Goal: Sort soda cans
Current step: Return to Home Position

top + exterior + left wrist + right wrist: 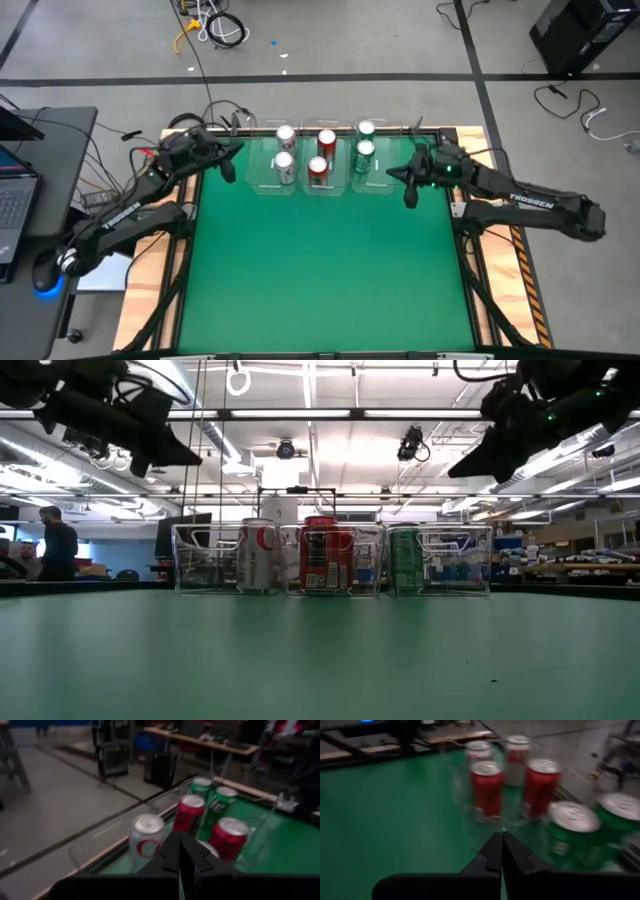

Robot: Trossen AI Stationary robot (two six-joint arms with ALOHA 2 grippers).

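Soda cans (326,140) paired in three clear trays (258,178) along the far edge of the table (320,270); left gripper (230,170) and right gripper (409,193) flanking the row, fingers pressed together, empty; wide green surface open in front

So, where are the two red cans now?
In the high view the two red cans stand in the middle clear tray at the far edge, between the silver cans on the left and the green cans on the right.
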